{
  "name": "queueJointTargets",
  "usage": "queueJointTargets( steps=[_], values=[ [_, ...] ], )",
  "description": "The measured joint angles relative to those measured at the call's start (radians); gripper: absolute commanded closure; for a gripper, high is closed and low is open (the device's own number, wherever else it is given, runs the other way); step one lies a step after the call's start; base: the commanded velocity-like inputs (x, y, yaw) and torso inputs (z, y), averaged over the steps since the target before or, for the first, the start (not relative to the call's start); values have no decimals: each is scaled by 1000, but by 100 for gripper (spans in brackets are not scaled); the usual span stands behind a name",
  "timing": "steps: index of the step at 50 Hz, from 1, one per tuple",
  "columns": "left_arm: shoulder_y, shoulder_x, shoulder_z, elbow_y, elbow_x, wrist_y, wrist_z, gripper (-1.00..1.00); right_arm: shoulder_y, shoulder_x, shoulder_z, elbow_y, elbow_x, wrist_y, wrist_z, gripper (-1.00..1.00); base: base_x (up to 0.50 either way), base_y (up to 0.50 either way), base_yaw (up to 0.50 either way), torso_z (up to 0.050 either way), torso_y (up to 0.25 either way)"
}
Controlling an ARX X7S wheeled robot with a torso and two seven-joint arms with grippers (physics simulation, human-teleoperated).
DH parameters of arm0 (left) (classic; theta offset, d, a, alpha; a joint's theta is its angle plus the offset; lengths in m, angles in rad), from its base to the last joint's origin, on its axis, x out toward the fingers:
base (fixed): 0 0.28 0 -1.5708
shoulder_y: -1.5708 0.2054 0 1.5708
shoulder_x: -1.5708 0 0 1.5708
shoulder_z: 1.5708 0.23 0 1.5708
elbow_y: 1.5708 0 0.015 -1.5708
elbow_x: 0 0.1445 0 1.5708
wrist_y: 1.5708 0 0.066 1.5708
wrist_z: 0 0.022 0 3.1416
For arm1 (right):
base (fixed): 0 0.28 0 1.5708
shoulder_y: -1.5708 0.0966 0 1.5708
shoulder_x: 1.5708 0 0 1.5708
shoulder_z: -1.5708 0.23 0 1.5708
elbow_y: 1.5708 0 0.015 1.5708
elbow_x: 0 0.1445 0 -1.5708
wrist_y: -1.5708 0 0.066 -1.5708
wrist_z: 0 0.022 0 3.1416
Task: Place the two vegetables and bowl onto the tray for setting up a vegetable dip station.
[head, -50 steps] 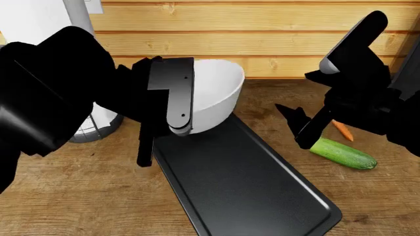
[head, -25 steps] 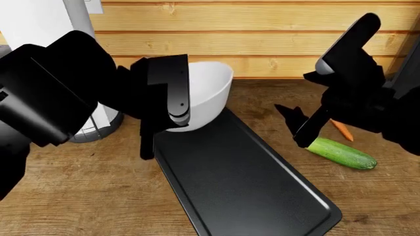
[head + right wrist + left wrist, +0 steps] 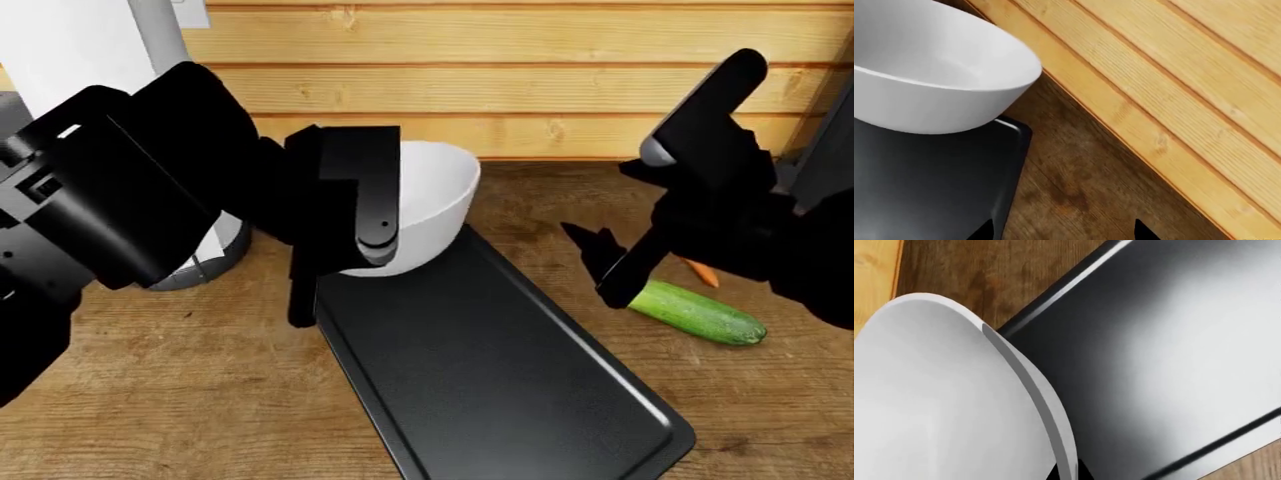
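The left end effector (image 3: 358,240) is clamped on the glossy white round bowl's (image 3: 434,205) rim above the flat black tray (image 3: 494,380); the right end effector's (image 3: 603,262) fingers stand apart.

Worn brown wooden countertop (image 3: 200,400), light horizontal wood-plank wall (image 3: 534,60) behind

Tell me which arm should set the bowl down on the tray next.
Left. Its end effector holds the bowl by the rim above the tray's far end. The right end effector is empty beside the cucumber.
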Motion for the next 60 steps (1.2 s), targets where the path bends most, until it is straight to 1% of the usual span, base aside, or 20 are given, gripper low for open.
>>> queueJointTargets(
  steps=[44,60],
  values=[
    [115,-31,-2,51,-34,9,-59,100,-3,-10,-14,20,-9,-12,2,-100,0,0,0,0,0],
    [131,-42,13,66,-33,26,-66,100,-8,-10,-17,28,-12,-20,2,-100,0,0,0,0,0]
  ],
)
